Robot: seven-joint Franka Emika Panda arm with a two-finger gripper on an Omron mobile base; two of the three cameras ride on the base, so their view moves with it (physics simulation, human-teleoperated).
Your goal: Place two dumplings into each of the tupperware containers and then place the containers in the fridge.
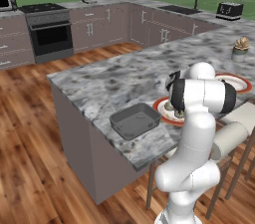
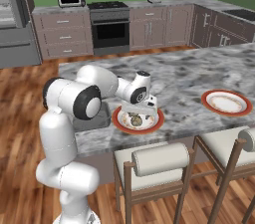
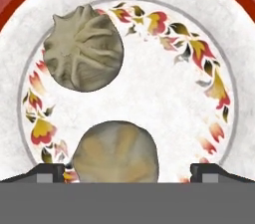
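Two tan dumplings lie on a round red-rimmed plate (image 3: pixel 149 93). My gripper (image 3: pixel 128 172) hangs open straight above this plate (image 2: pixel 155 121), its jaws spread wide on either side of the nearer dumpling (image 3: pixel 115 151) without touching it. The other dumpling (image 3: pixel 82 49) rests further in on the plate. A grey tupperware container (image 1: pixel 134 121) with nothing in it sits on the marble counter just left of the plate (image 1: pixel 162 109); my arm partly hides this container (image 2: pixel 99 117) in the right base view. The grey fridge (image 2: pixel 12 19) stands at the far left of the room.
A second red-rimmed plate (image 2: pixel 226 102) lies further right on the island counter (image 1: pixel 109 81). A small potted plant (image 1: pixel 241 46) stands behind it. Padded stools (image 2: pixel 159 161) line the counter's near side. An oven range (image 2: pixel 109 26) and cabinets stand along the back wall.
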